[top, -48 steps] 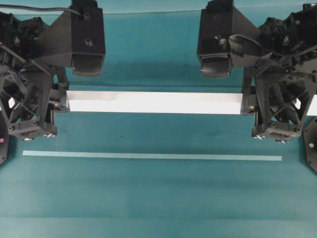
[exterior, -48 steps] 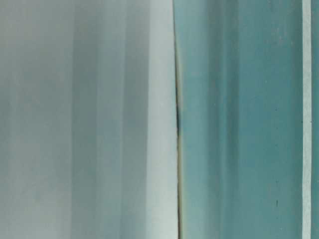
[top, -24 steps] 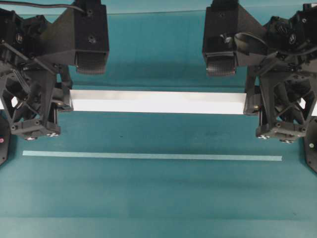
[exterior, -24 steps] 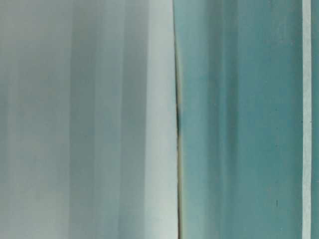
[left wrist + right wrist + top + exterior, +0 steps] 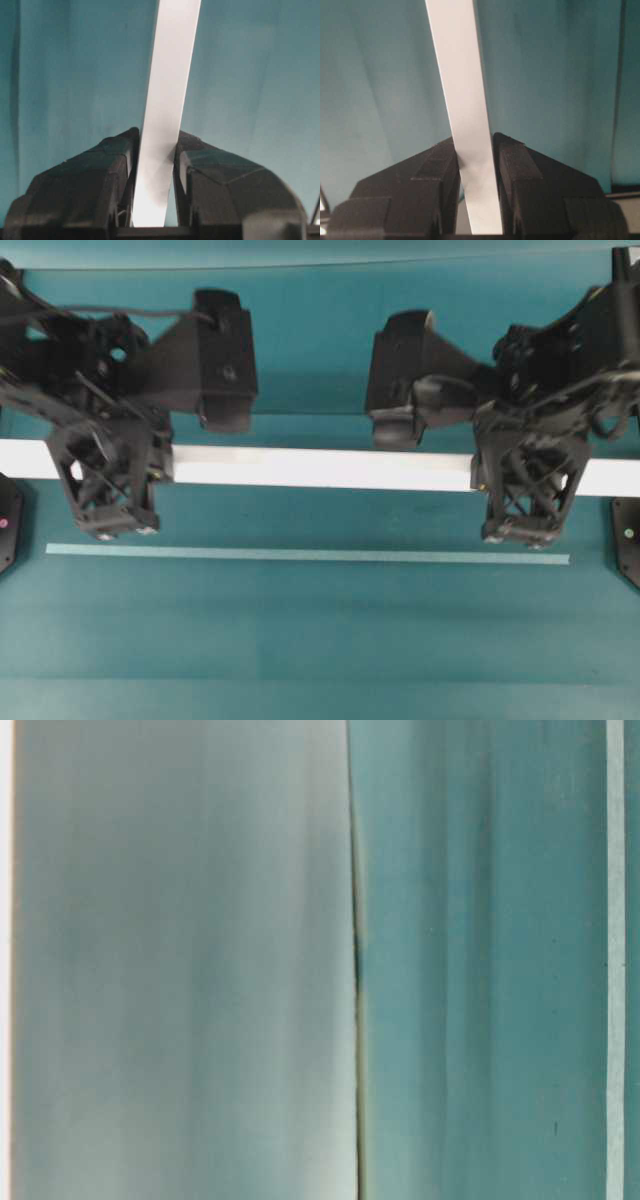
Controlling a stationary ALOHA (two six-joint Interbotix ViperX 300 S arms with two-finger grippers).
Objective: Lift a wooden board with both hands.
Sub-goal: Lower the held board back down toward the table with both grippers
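The left pincer (image 5: pixel 108 480) is clenched on the wooden board (image 5: pixel 320 469) near its left end. Its fingers are black open lattice, struts crossing like a small truss, below a bulky matte wrist block with a cable running to it. Seen from its own wrist camera, the left pincer (image 5: pixel 154 165) has two blunt, faceted black fingers (image 5: pixel 100 172) pressing flat against both long faces of the board (image 5: pixel 167 100), which runs away from it as a smooth, pale, straight strip.

The board is long, narrow and flat, white with a soft sheen, and lies level across nearly the whole width of the scene, passing left beyond the left pincer and right to the picture's edge. It is between the two arms, over the teal table (image 5: pixel 320 640), whose surface is plain, matte and faintly streaked. Whether it is clear of the table I cannot tell from overhead.

Nearer to the viewer, well apart from the board and parallel to it, a much thinner pale strip (image 5: pixel 307 555) lies flat on the table.

The right pincer (image 5: pixel 522 485) grips the board near its right end, the same black lattice fingers on either side. From its wrist camera the right pincer (image 5: pixel 475 150) shows ribbed pads (image 5: pixel 512 162) tight against the white board (image 5: pixel 462 90).

The table-level view shows a blurred pale surface on the left and the teal surface with the thin pale strip on the right.
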